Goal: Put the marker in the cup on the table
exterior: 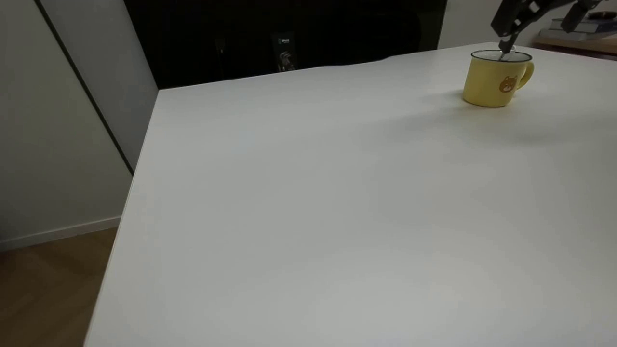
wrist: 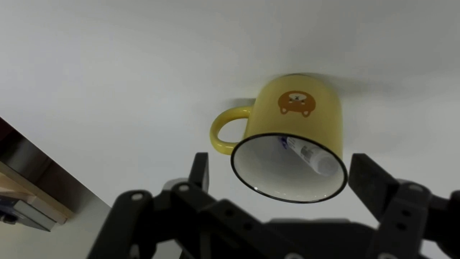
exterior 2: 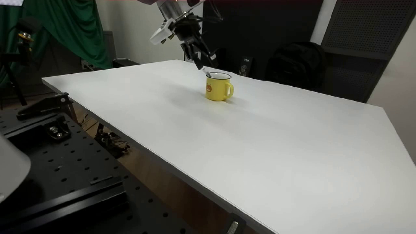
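Note:
The yellow cup (exterior: 487, 82) stands upright on the white table (exterior: 289, 193), with a bear face on its side. It also shows in an exterior view (exterior 2: 215, 91) and in the wrist view (wrist: 294, 124). The marker (wrist: 305, 153) leans inside the cup, its dark blue end down and its pale end at the rim. That pale end also shows above the rim in an exterior view (exterior 2: 206, 72). My gripper (wrist: 281, 172) is open just above the cup. Its fingers are wide apart on either side of the cup's mouth and hold nothing. It also shows in an exterior view (exterior 2: 207, 63).
Books (exterior: 583, 29) lie on a wooden surface beyond the table's edge, also seen in the wrist view (wrist: 30, 214). A black perforated bench (exterior 2: 74, 169) with a clamp (exterior 2: 45, 105) adjoins the table. A dark backpack (exterior 2: 295, 65) is behind the table.

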Controlling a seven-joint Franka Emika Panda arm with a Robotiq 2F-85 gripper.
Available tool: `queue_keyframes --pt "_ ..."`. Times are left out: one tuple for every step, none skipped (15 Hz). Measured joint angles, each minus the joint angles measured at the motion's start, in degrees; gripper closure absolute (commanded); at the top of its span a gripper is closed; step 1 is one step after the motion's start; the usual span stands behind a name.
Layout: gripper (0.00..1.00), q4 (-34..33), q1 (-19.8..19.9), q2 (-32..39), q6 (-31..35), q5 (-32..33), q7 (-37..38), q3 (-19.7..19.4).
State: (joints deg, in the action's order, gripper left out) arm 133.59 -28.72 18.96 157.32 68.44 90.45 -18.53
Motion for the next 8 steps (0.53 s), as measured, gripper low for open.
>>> queue_keyframes --pt "0.00 -0.1 0.0 0.1 0.2 0.1 0.3 0.0" --pt "0.00 -0.2 0.0 0.3 0.4 0.2 0.7 0.0" --pt "0.00 -0.3 0.0 0.4 0.4 0.4 1.0 0.0" --pt "0.00 -0.5 0.0 0.4 0.4 0.6 1.3 -0.1" --pt "0.00 -0.6 0.0 0.5 0.5 0.9 1.7 -0.1" --pt "0.00 -0.7 0.0 0.5 0.5 1.3 2.0 -0.3" --pt "0.00 -0.8 0.0 0.6 0.5 1.6 2.3 -0.4" --pt "0.00 -0.9 0.0 0.7 0.5 1.7 2.5 -0.6"
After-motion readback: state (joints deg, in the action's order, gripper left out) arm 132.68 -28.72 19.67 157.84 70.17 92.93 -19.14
